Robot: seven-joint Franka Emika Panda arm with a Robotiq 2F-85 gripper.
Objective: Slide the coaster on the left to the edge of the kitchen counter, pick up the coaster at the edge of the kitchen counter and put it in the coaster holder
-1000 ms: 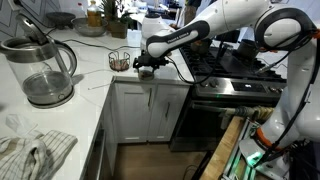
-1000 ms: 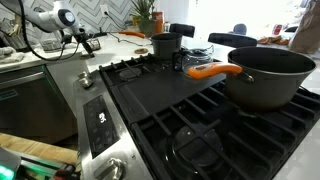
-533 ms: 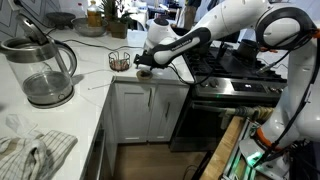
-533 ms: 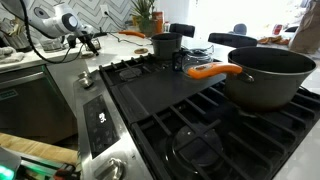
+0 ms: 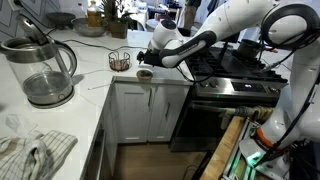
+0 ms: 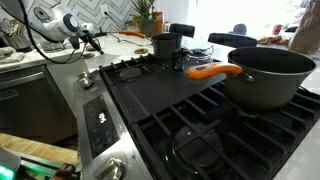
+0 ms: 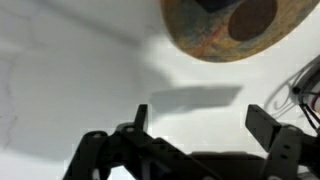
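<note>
- Glossy white rounded arm links (image 5: 232, 15), banded dark at the joints, are seen at upper right.
- A black angular gripper (image 7: 199, 118) is seen along the wrist view's bottom.

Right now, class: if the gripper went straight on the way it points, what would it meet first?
Probably the bare white counter: in the wrist view the open gripper frames only that surface, with the coaster lying beyond its fingertips. Depth is unclear.

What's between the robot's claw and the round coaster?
Only bare kitchen counter, shadowed, lies between the open gripper and the coaster, as the wrist view shows.
</note>
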